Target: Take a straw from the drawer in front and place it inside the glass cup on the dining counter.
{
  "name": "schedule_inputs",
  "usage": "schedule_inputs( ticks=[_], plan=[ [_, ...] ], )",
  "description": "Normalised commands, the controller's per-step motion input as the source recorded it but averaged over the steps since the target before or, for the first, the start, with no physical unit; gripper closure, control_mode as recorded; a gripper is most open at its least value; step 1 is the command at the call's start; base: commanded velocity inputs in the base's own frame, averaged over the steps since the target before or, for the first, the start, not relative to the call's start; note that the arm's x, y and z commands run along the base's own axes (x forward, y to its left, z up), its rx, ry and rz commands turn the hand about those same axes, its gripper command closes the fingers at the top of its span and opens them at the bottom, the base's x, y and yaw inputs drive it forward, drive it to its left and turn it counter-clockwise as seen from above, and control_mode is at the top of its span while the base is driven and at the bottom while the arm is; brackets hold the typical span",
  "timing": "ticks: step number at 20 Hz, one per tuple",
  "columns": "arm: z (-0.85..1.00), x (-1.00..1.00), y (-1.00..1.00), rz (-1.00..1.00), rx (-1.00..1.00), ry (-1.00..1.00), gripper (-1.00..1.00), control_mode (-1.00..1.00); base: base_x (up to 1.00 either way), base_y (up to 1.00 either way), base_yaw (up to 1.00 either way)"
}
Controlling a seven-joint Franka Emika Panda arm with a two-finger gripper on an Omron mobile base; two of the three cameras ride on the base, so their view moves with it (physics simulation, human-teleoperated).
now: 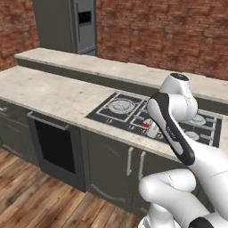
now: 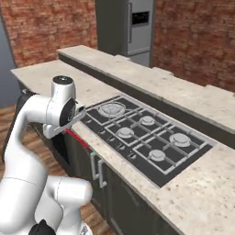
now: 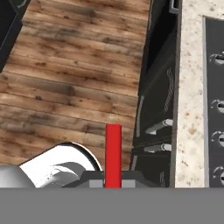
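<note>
The fingers (image 3: 113,183) are clamping the red straw (image 3: 113,154) at its base — it is sticking straight out from between them over the wooden floor (image 3: 70,83). To one side of them the speckled worktop (image 3: 189,109) edge and the gas hob (image 2: 147,133) are lying close; dark cabinet doors (image 3: 157,127) with silver handles are standing just beside the straw's tip.

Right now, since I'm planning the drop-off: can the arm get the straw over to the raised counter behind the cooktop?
Probably yes: the tool grips the straw in front of the low, flat cooktop, and only that lies between the arm and the raised counter. It's a long stretch, though.
</note>
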Motion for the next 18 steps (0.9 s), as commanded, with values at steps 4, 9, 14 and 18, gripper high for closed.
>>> schedule_inputs(
  ticks=[4,9,14,18],
  plan=[
    [0.0,0.0,0.0,0.0,0.0,0.0,1.0,1.0,-0.51,-0.32,-0.66],
    [0.0,0.0,0.0,0.0,0.0,0.0,1.0,1.0,-0.5,-0.39,-0.65],
    [0.0,0.0,0.0,0.0,0.0,0.0,1.0,1.0,-0.41,-0.41,-0.63],
    [0.0,0.0,0.0,0.0,0.0,0.0,1.0,1.0,-0.3,-0.47,-0.56]
  ],
)
